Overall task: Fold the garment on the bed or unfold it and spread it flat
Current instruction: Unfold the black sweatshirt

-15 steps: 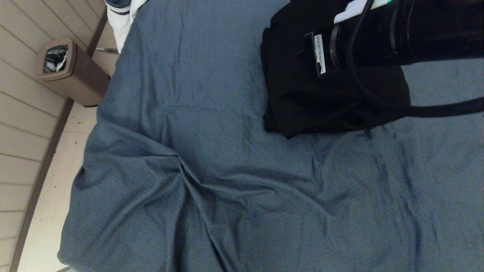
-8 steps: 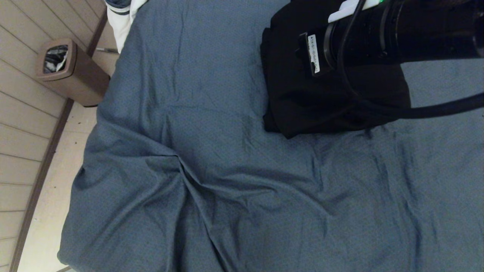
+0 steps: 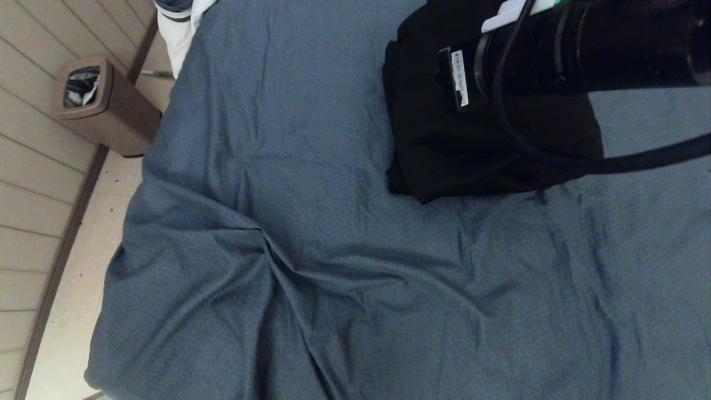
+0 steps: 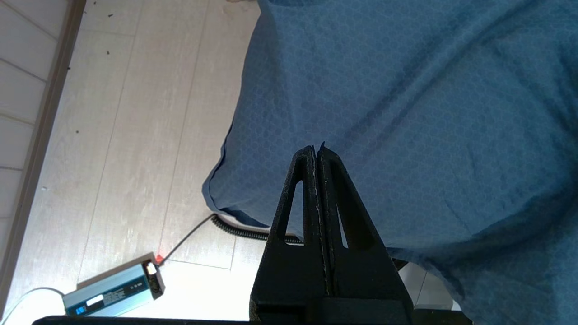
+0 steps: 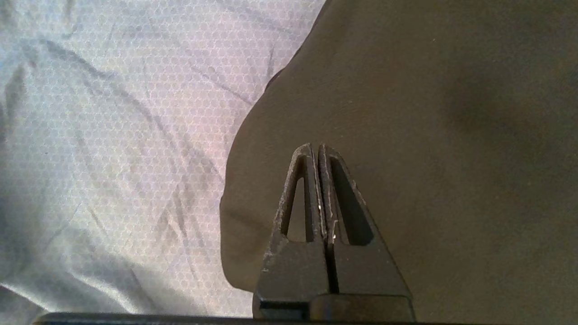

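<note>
The garment (image 3: pixel 433 150) lies as a black folded bundle on the bed (image 3: pixel 311 222), towards its far right part. My right arm (image 3: pixel 555 50) reaches across it from the right and hides much of its top. In the right wrist view my right gripper (image 5: pixel 316 146) hangs shut just above the garment's (image 5: pixel 429 113) dark cloth, near its rounded edge, with nothing between its fingers. The bed's sheet (image 5: pixel 113 113) shows beside that edge. My left gripper (image 4: pixel 317 146) is parked shut and empty over the bed's near corner (image 4: pixel 406 90).
A brown bin (image 3: pixel 103 105) stands on the floor (image 3: pixel 72 289) left of the bed, by the panelled wall. A white and navy duvet (image 3: pixel 180 28) hangs off the far left corner. A blue-silver box (image 4: pixel 113 291) and a coiled cable (image 4: pixel 244 228) lie on the floor.
My right arm's wrist has edged slightly leftward over the garment. The garment, the sheet and the left gripper look the same.
</note>
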`<state>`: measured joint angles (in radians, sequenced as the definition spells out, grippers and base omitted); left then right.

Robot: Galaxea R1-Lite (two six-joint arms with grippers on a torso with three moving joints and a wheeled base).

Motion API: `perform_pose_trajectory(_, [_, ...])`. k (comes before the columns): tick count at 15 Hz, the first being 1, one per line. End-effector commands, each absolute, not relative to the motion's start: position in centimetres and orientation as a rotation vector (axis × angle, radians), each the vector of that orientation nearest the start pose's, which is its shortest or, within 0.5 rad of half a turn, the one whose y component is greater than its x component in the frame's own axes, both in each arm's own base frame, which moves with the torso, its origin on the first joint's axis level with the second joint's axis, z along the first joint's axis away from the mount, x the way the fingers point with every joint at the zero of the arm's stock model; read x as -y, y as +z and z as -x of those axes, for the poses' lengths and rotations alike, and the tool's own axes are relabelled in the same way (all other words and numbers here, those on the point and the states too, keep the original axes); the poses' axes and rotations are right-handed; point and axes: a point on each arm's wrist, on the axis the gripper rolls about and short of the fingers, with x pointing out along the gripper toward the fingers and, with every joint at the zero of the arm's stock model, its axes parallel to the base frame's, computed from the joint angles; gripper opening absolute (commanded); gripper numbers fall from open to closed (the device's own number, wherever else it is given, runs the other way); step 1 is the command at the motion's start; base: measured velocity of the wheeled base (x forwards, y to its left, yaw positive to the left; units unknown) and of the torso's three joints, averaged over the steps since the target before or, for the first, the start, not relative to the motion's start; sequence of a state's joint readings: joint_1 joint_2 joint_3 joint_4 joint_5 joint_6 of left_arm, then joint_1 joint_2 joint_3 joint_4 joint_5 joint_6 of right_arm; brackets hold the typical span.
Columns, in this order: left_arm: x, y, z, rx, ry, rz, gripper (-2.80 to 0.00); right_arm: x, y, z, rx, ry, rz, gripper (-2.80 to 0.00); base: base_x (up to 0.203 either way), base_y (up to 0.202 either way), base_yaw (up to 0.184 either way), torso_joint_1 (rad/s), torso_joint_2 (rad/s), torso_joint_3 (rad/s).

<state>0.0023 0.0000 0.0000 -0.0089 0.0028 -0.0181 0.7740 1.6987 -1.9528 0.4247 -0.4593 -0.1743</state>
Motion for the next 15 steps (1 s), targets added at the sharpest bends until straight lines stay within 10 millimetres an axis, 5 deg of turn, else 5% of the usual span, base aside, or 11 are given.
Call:
perform_pose_trajectory(1, [0.0, 7.65, 2.27, 0.008, 0.006, 0.018, -2.8, -19.15, 39.88, -21.13, -0.109, 0.321, 0.276, -2.8, 0.0, 0.0, 0.0, 0.0, 0.0, 0.0])
perform_pose_trajectory(6, [0.0, 7.65, 2.27, 0.008, 0.006, 0.019, -2.8, -19.14, 39.64, -20.99, -0.121, 0.324, 0.289, -2.8, 0.0, 0.0, 0.0, 0.0, 0.0, 0.0])
perform_pose_trajectory(7, [0.0, 7.65, 2.27, 0.008, 0.006, 0.018, -2.8, -19.18, 39.38, -21.05, -0.124, 0.318, 0.315, 0.0, 0.0, 0.0, 0.0, 0.0, 0.0, 0.0])
perform_pose_trajectory(15, [0.0, 7.69, 2.28, 0.009, 0.006, 0.018, -2.8, -19.54, 39.49, -21.48, -0.112, 0.3, 0.341, 0.0, 0.0, 0.0, 0.0, 0.0, 0.0, 0.0])
